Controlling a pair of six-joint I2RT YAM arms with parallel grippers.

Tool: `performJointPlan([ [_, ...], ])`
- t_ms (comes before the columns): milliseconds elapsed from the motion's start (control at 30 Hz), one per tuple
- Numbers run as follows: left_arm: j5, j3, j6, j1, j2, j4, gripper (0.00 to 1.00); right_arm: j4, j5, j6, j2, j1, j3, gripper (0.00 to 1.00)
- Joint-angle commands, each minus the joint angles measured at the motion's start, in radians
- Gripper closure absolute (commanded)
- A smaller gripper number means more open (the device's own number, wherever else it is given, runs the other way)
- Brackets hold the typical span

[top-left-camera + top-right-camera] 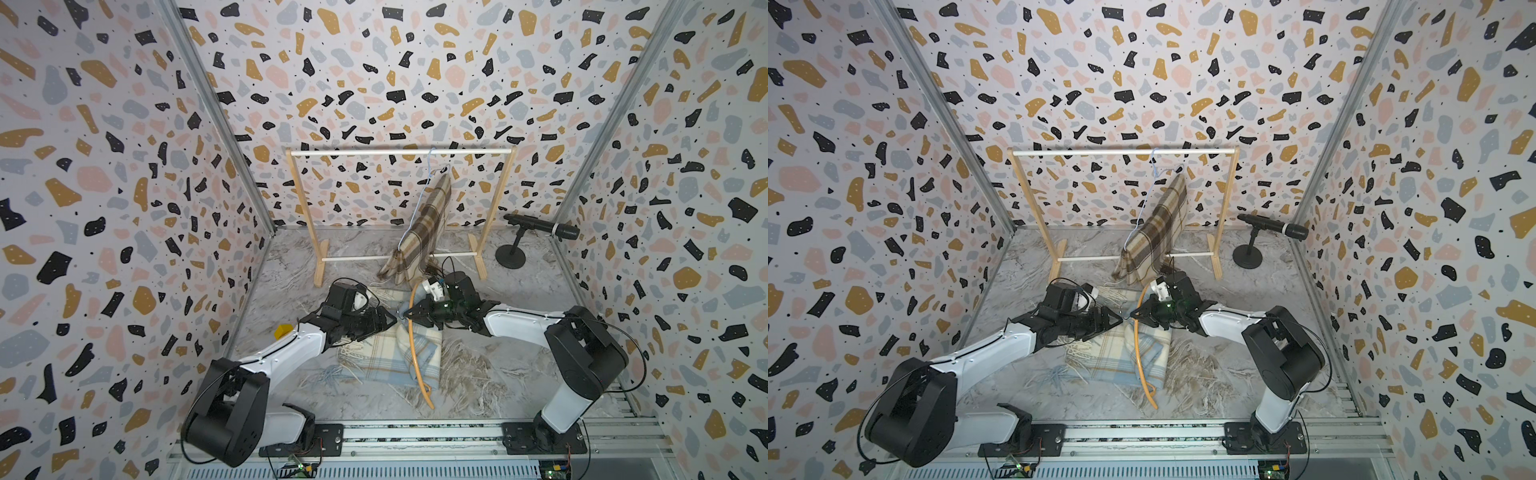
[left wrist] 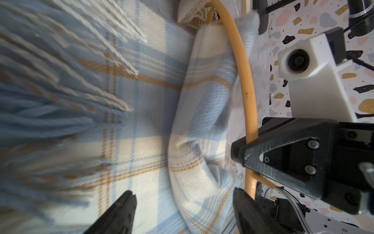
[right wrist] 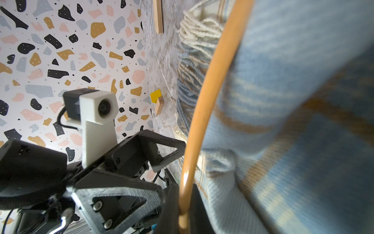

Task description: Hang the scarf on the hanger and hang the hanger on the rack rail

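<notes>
Blue plaid scarf (image 1: pixel 386 353): heaped mid-table (image 1: pixel 282 266), at 6 o'clock from wooden rack (image 1: pixel 399 152). Orange hanger (image 2: pixel 245 81): lies across the scarf, pinched between right gripper (image 3: pixel 183 212) jaws. Left gripper (image 2: pixel 183 194): at 9 o'clock of right gripper, jaws spread over scarf, holding nothing.

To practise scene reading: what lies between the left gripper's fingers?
A fold of the blue scarf shows between the open left gripper's fingers in the left wrist view; the orange hanger lies outside.

Both top views: high over 6 o'clock, facing down toward 12, whole scene shared. Wrists: close, facing 3 and 9, sharing hanger (image 2: pixel 245 81) and scarf (image 2: pixel 153 125).
</notes>
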Motion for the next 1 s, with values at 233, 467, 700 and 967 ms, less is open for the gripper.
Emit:
performJointPlan([
  [233,0.083,0.049,-0.060,-0.079,0.214,0.221,0.32,0.062,-0.019,0.012,-0.057,-0.003,-0.018,1.00],
  [467,0.092,0.057,-0.061,-0.073,0.209,0.239,0.68,0.047,-0.041,0.015,-0.094,-0.003,-0.022,1.00],
  [700,0.045,0.130,0.139,0.005,0.003,-0.126,0.98,0.068,-0.041,0.097,-0.153,-0.004,-0.025,1.00],
  [967,-0.008,0.330,0.443,0.138,-0.098,-0.632,1.00,0.153,-0.009,0.207,-0.153,-0.004,-0.031,1.00],
])
